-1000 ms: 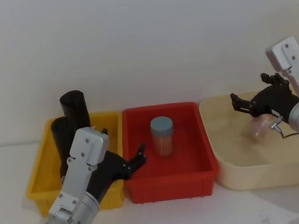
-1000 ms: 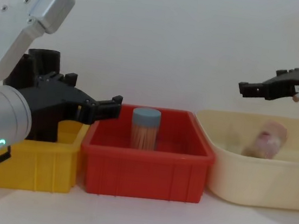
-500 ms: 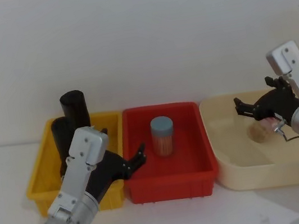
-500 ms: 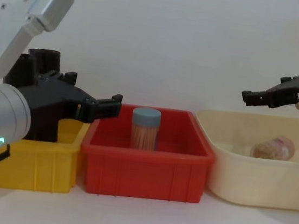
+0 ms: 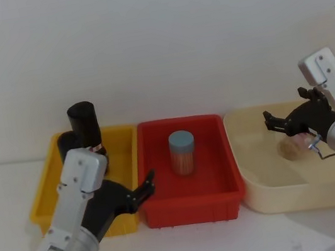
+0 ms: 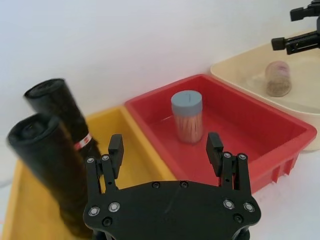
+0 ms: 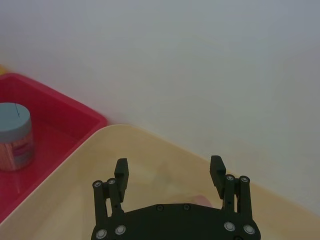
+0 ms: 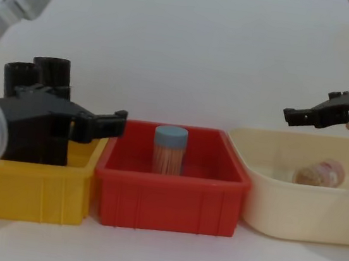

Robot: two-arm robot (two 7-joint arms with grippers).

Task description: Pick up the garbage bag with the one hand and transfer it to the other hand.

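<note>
Upright in the left part of the yellow bin (image 5: 43,195), the garbage bag (image 6: 47,170) stood as a plain black roll, clear of the bin's far wall. Just beside it, touching or nearly so, stood a 2nd black roll (image 6: 60,107) with a red-and-white sticker low on its side. The left hand (image 6: 165,145), with the green ring, hung at the bin's front right corner, over the seam with the red bin (image 5: 193,209). Its 2 fingers were spread wide with nothing between them, and they pointed past the rolls towards the red bin. From the chest view, the hand's black body covered the middle of both rolls. A blue-lidded jar of toothpicks (image 5: 183,153) stood in the red bin, well apart from the bag. On the right, the right hand (image 5: 270,121) hovered above the beige tray (image 5: 293,191), likewise released and empty, over a small jar (image 8: 320,172) lying on its side. All 3 containers sat in a row on the white desk (image 5: 237,242).
</note>
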